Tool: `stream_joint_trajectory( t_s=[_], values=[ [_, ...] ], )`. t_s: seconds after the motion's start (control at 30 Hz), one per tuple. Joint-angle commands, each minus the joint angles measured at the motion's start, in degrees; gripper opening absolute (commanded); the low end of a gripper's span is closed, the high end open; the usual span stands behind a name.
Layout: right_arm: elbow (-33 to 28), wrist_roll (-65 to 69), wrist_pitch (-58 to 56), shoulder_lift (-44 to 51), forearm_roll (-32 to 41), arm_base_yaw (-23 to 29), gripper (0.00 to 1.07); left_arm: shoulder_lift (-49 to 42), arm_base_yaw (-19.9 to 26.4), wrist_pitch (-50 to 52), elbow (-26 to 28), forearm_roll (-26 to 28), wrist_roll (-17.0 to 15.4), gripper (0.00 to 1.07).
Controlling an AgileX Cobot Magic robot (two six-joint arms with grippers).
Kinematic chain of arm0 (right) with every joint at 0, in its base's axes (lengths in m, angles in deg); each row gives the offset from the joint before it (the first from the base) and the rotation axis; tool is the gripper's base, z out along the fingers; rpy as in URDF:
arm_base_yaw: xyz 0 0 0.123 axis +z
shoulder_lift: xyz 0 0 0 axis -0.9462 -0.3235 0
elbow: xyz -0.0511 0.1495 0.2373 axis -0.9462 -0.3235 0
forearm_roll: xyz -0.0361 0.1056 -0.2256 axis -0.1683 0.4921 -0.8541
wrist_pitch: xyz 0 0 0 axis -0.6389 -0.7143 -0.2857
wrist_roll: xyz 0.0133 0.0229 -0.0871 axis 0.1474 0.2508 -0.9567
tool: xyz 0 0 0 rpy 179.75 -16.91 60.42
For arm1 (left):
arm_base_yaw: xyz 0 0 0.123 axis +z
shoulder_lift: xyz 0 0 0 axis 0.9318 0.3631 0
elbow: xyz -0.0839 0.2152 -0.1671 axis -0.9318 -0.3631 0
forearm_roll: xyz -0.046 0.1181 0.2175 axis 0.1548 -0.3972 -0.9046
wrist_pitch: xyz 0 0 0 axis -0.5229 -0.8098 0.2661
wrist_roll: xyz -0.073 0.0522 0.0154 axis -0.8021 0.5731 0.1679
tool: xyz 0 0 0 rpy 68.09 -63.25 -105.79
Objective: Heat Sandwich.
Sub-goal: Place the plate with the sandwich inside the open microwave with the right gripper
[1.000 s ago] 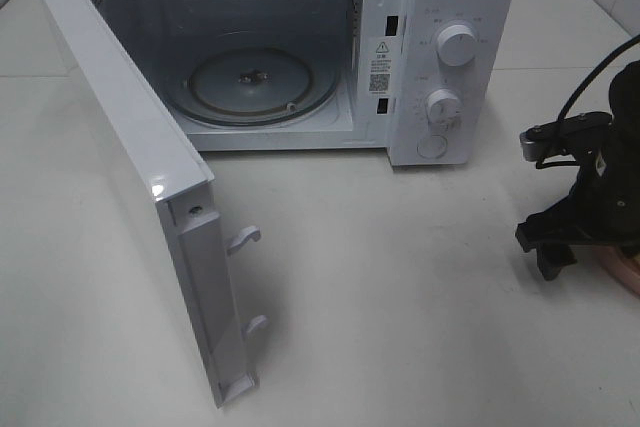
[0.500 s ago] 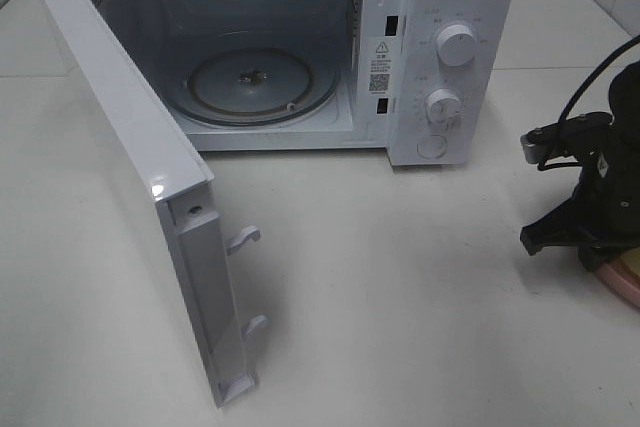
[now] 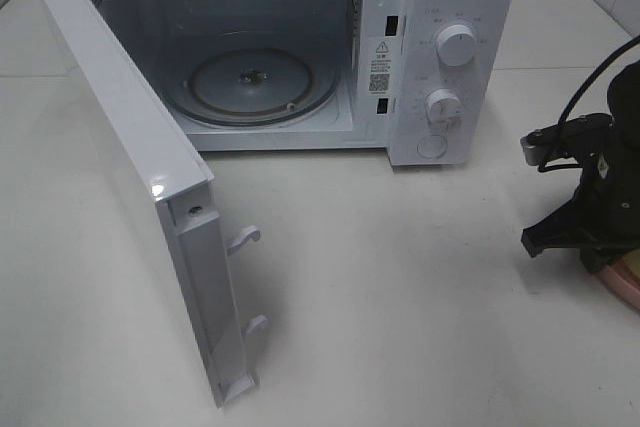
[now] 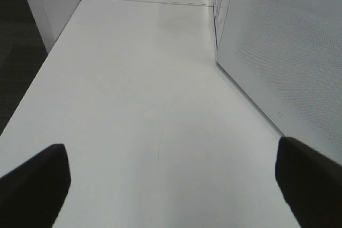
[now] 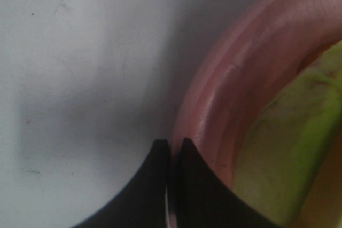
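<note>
the sandwich [image 5: 291,132] shows best in the right wrist view, blurred: a yellow-green face with an orange-tan edge, lying on the pink plate [image 5: 235,78]. in the high view the plate sits at 4 o'clock from the microwave [image 3: 440,7], at the frame's edge, and only a sliver of the sandwich shows. the right gripper [image 5: 171,148] has its jaws pressed together on the plate's rim. the left gripper [image 4: 171,185] hangs with its jaws spread wide over bare table, holding nothing.

a second ago the right jaws stood apart above the plate; now they are closed. the microwave, its door [image 3: 120,137] swung open toward 7 o'clock, and the glass turntable [image 3: 250,82] have not moved.

the table [image 3: 400,297] is white with faint scuffs. dark floor [image 4: 10,52] lies beside it.
</note>
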Motion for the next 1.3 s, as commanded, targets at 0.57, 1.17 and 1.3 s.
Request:
stream_joint_trajectory(
  t_s=[0.57,1.17,1.3],
  values=[
    [-0.9,0.5,-5.7,6.6,-2.6,0.2,0.0,-1.4,0.1,0.3,-0.2,0.0,0.0,0.98],
    [-1.7,0.3,-12.8,10.6,-2.9,8.1,0.0,-1.4,0.1,0.3,-0.2,0.0,0.0,0.98],
    [-3.7,0.4,-13.1,13.1,-2.8,9.9,0.0,-1.4,0.1,0.3,-0.2,0.0,0.0,0.98]
  ],
)
